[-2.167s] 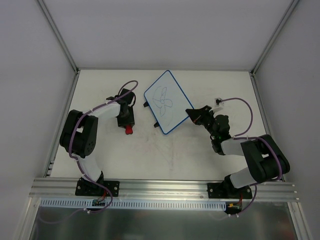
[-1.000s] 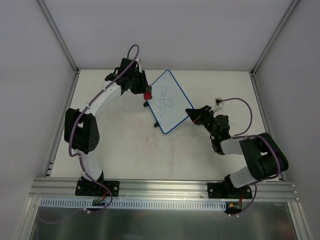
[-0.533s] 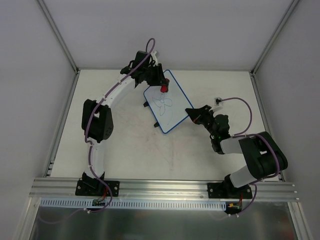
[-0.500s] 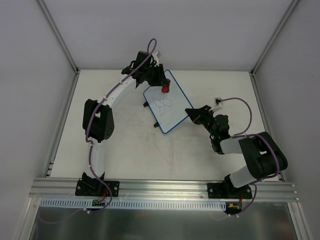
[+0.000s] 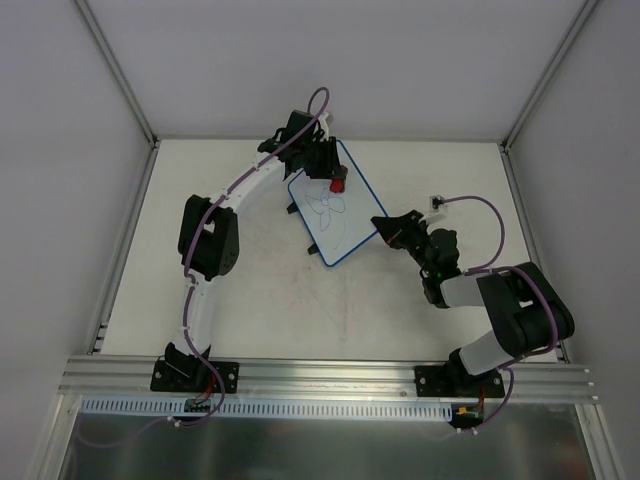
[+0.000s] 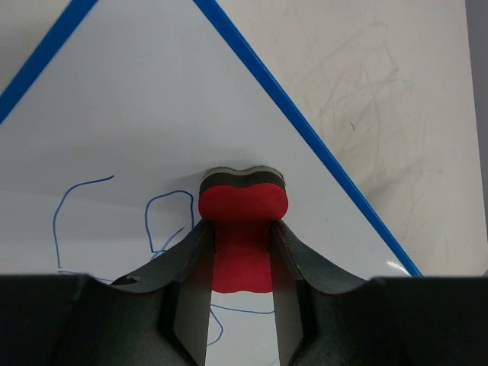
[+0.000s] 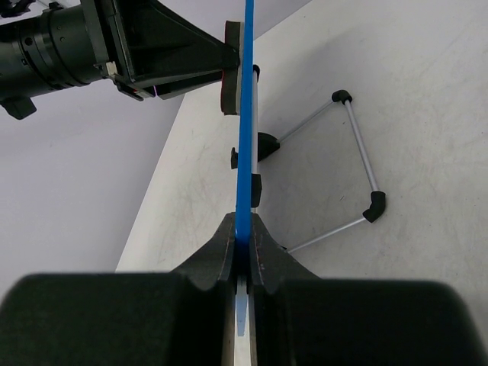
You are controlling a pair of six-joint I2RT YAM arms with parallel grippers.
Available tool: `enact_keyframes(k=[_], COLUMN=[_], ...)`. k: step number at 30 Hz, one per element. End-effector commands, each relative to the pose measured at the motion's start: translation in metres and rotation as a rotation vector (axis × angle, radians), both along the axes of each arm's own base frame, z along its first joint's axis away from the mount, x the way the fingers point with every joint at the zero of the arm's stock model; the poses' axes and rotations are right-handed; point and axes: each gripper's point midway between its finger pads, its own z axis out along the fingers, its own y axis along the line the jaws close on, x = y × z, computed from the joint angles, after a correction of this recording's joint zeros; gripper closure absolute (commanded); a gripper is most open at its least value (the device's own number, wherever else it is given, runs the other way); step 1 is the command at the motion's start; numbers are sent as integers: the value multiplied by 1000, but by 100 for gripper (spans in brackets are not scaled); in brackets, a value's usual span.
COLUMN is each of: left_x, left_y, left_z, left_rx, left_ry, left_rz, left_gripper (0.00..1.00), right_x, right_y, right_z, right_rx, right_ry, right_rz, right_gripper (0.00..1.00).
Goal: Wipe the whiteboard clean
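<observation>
Red foam showed between the 2 fingers of the left tool [image 6: 242,229], which was closed on the small eraser [image 6: 242,200], its dark felt face set against the whiteboard [image 5: 347,236]. From the right wrist view the felt looked to be touching the white surface, though I could not be sure. The whiteboard sat in the upper middle of the top view, on the far half of the tabletop [image 5: 260,290], its long axis running from the top of the frame down and slightly right. At its lower right corner the right tool [image 7: 242,238] was shut on the blue rim, bracing the board edge-on. The scribble [image 5: 325,208] lay just below and left of the eraser in the top view, toward the board's middle, and in the left wrist view its loops sat left of and under the fingers. So the left arm was the 1 placed to wipe, and its stroke probably needed to go left across the board over those lines.
</observation>
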Motion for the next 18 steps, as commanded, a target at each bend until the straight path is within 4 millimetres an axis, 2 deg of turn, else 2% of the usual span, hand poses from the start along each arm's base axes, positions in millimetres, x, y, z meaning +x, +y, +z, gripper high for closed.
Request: enact_keyframes(k=[1,7,11,12,14,15,18], left_x=[21,32,37,39,35,34,24], left_y=[12,39,66,80,88,101,108], left_z=[-12,-28,-45,-54,-67,-77,-93], left_rx=[58,160,193,182,139,120,107], left_ry=[-39,-59,-19,23,93,146,211], left_rz=[75,196,290,331,338,370,381], left_gripper=[100,100,100,100,100,100,100], right_x=[-2,-2,-3,-2,-3,-2,-3], right_y=[9,9,9,9,9,9,9], right_z=[14,14,14,15,15,16,15], right_rx=[-19,-19,-17,-16,-16,-15,-16], right_ry=[-83,-83,-83,-86,-86,-89,-88], right_rz=[47,47,48,47,50,48,50], right_gripper=[100,100,100,100,100,100,100])
